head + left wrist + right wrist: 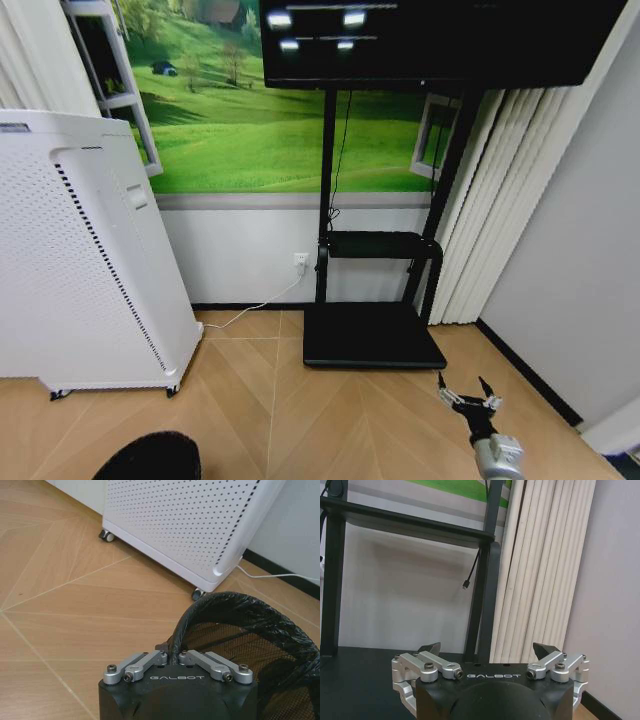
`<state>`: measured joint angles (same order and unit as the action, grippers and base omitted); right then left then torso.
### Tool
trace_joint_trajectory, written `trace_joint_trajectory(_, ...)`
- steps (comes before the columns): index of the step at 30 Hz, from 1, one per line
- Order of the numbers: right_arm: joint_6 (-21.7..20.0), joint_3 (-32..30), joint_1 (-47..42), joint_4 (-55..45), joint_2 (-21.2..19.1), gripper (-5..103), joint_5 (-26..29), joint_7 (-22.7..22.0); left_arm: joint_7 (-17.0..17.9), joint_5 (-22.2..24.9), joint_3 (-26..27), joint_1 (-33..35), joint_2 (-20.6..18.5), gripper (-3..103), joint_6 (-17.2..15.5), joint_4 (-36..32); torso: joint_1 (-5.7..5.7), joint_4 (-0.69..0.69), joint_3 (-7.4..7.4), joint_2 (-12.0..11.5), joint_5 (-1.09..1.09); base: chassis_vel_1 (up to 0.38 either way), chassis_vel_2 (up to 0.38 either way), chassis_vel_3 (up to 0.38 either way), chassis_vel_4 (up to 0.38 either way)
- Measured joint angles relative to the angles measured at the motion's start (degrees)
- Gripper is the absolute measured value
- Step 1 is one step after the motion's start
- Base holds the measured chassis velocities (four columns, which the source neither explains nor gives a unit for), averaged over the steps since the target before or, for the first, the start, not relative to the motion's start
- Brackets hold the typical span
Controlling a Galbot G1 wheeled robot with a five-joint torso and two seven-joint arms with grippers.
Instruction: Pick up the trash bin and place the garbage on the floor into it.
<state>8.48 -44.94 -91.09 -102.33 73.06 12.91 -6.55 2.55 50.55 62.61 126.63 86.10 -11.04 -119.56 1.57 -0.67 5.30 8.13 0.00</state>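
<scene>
My left claw (pixel 172 659) grips one trash bin (pixel 250 645) by its rim, mouth upward; my right claw (pixel 468 399) hangs open above the floor (pixel 300 410).

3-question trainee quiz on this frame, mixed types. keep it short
1. True or false: the left tool is shut on the rim of the trash bin.
2. The right tool is: A) holding a bottle, B) open and empty, C) resting on the TV stand.
3. What white thing stands on casters on the floor beside the bin?

Key: 1 true; 2 B; 3 the perforated appliance.
</scene>
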Motion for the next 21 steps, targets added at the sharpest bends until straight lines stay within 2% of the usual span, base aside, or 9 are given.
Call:
trace_joint_trajectory(4,-0.2,0.3,0.7,0.5,-0.1,100,0.0,-0.1,-0.7,-0.3,-0.1,0.5,0.5,5,1.3,0.7,0.00,0.01,0.00,0.0,0.00,0.000,0.000,0.000,0.000)
trace_joint_trajectory(8,-0.4,1.1,1.3,0.8,-0.1,100,-0.4,0.3,-4.2,-0.5,-0.3,-0.4,0.6,5,5.2,0.3,0.00,-0.02,0.00,0.0,0.00,0.000,0.000,0.000,0.000)
trace_joint_trajectory(21,0.7,1.2,0.2,0.5,0.1,100,-0.7,1.0,-3.7,-1.4,-0.7,-2.0,1.1,5,4.8,-1.8,0.01,-0.01,0.00,0.0,0.01,0.000,0.000,0.000,0.000)
